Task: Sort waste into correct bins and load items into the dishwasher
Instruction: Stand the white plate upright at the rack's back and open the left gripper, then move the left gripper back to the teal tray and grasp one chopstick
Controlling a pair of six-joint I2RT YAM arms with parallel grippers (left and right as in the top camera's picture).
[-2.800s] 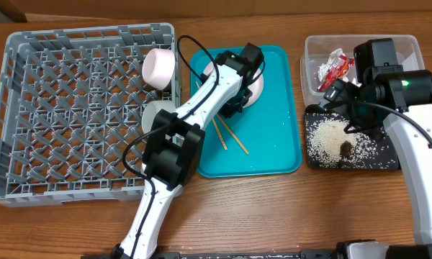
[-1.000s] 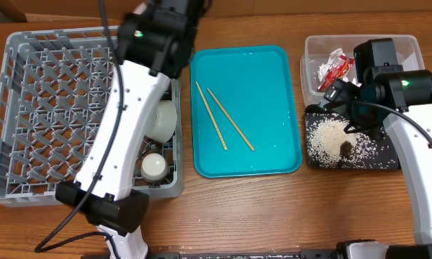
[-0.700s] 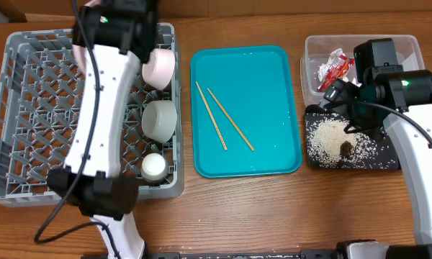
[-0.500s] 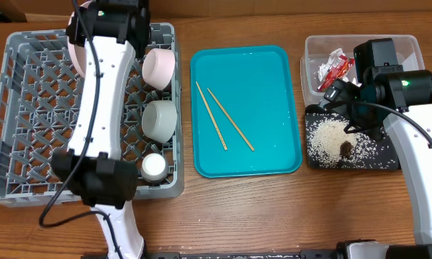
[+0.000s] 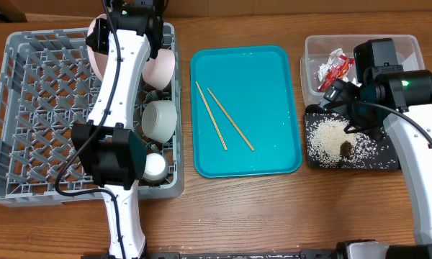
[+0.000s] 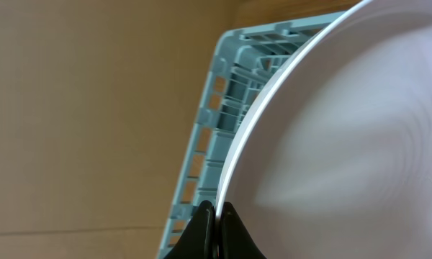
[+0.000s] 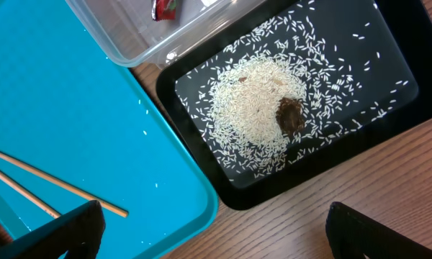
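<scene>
Two arms are showing on my feeds. Far left, the grey dish rack (image 5: 29,108) is taking up the left part of the table. My left gripper (image 6: 214,216) is pinching the rim of the white plate (image 6: 345,129) with its fingers closed tight, holding it on edge over the rack's back right part. Just right of that arm, a pinkish-white bowl (image 5: 160,67) is lying on its side against the rack's right wall, a second whitish bowl (image 5: 160,119) is sitting nearer the front, and the small white cup (image 5: 155,166) is standing at the front right corner.

Moving right, the teal tray (image 5: 273,129) is carrying the two wooden chopsticks (image 5: 230,129), lying side by side at a slant.

Further right, the clear tub (image 5: 410,47) is holding the red wrapper (image 5: 335,66), and in front of it the black tray (image 7: 389,137) is holding scattered rice (image 7: 248,115) with the brown lump (image 7: 291,115) on it. My right gripper (image 7: 209,230) is hovering over that tray's edge, fingers spread wide, gripping nothing.
</scene>
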